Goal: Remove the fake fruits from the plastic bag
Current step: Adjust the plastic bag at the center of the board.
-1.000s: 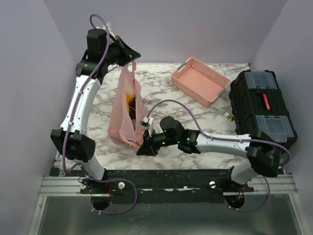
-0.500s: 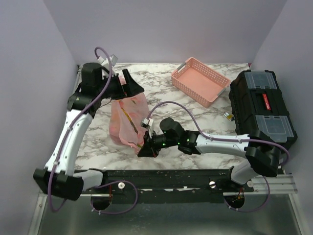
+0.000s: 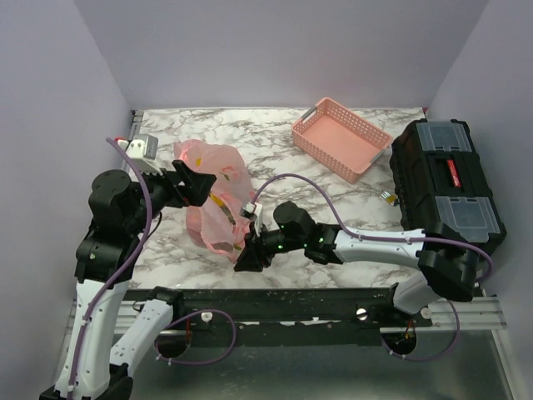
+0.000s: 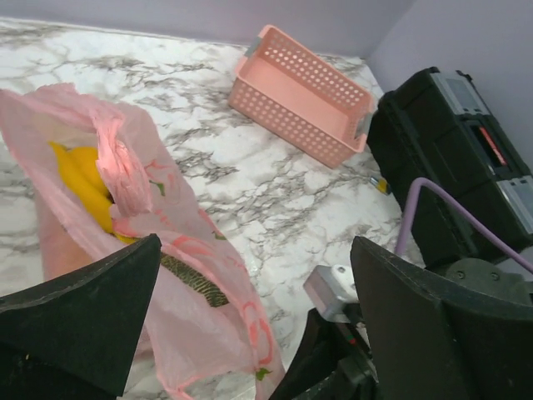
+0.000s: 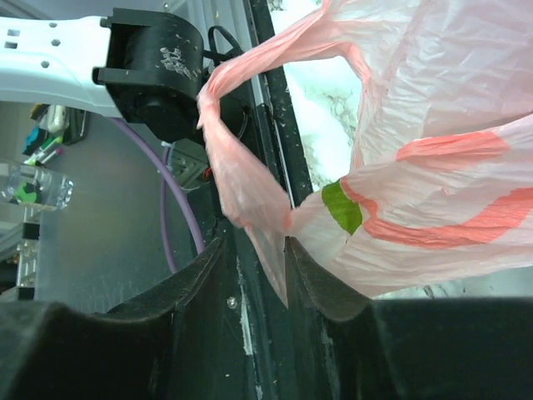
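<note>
While the right gripper (image 5: 254, 243) let go of the near edge, the job looked to be opening up the plastic bag (image 3: 218, 196), which lay slumped on the marble table (image 3: 350, 192) at about 9 o'clock from its middle, the yellow banana (image 4: 79, 179) showing through the film and any other fruit hidden. To do it well, I'd say, the left gripper (image 4: 256, 240) wanted a bite on loose film at the bag's 11 o'clock, clear of the banana, then a gentle pull so nothing tore. Its fingers (image 4: 83, 325) stood wide apart, holding nothing, with the bag just beneath. The right's fingers (image 5: 187, 292) were partly open and still opening, releasing a pink fold at the bag's 5 o'clock, while the pink basket (image 3: 341, 137) sat off at 1 o'clock and the black toolbox (image 3: 445, 179) at 3 o'clock
</note>
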Action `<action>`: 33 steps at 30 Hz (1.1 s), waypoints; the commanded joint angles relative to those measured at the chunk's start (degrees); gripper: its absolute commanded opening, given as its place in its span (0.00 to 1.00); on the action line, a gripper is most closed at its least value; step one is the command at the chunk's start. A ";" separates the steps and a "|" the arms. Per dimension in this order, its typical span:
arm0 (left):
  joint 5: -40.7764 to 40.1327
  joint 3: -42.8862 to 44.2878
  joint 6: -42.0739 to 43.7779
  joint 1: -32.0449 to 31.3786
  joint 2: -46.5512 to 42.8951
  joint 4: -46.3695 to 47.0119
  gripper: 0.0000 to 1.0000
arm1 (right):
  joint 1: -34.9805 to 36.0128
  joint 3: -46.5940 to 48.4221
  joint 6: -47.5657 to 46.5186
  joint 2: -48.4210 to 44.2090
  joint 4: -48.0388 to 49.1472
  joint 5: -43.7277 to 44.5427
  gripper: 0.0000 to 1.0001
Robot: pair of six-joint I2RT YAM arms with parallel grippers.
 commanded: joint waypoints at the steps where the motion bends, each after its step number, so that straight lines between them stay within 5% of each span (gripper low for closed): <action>1: -6.00 -3.26 0.00 0.14 -1.94 -3.31 0.98 | 0.56 -0.79 0.18 -1.48 1.70 1.07 0.43; 10: -12.91 -7.17 -3.59 0.14 -10.26 -4.44 0.99 | 0.55 -1.14 0.54 -5.82 -2.18 12.63 0.77; 20: -10.74 -4.10 -3.81 0.15 -8.99 -0.85 0.79 | 0.47 5.05 -6.13 -10.13 -8.46 29.26 0.98; 28: -30.10 -1.29 -2.32 0.13 -12.15 -4.91 0.90 | 0.45 17.77 -10.74 0.20 -5.22 40.50 1.00; 33: -36.30 -0.09 -0.62 0.12 -14.53 -6.01 0.92 | 0.49 24.92 -12.29 8.55 1.57 39.04 1.00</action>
